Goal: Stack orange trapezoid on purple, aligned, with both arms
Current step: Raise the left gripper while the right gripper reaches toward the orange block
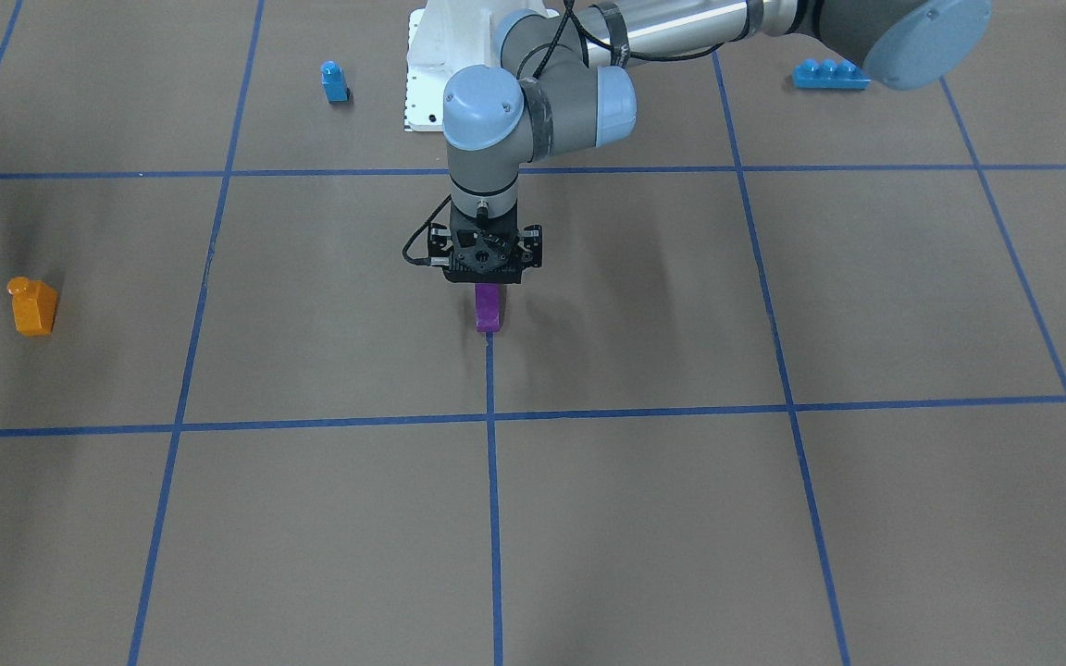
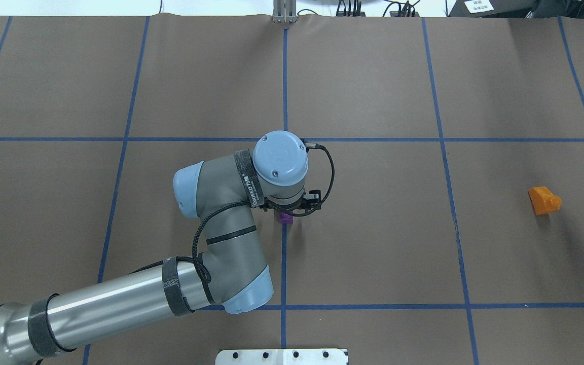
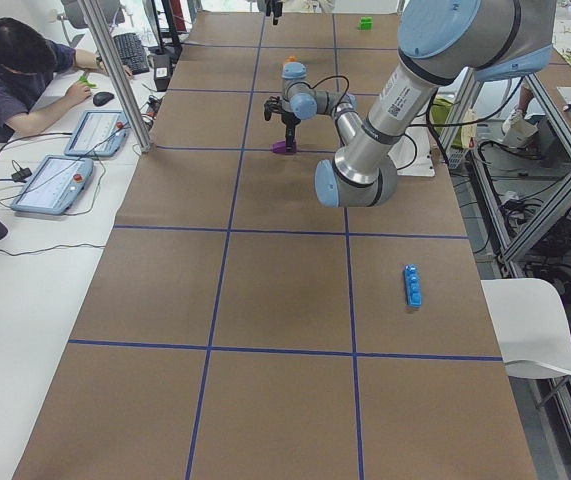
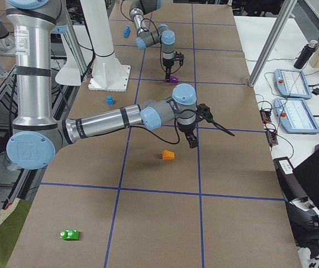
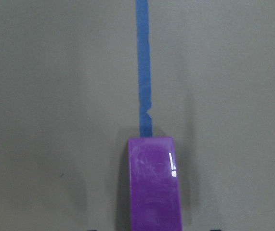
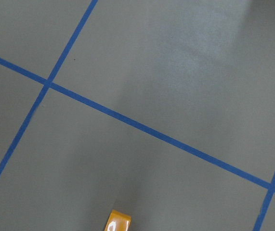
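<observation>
We seem to be at picking: the purple block (image 1: 489, 310) sits directly under our left gripper (image 1: 488, 283), and the orange block (image 4: 168, 154) lies near our right gripper (image 4: 192, 143), which must descend onto it; both grippers are wide open.

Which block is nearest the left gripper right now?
The purple block, directly under the left gripper; the orange trapezoid, small blue block and long blue brick lie far off.

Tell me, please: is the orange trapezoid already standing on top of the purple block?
No: the orange trapezoid sits alone on the brown table, far to the side of the purple block.
</observation>
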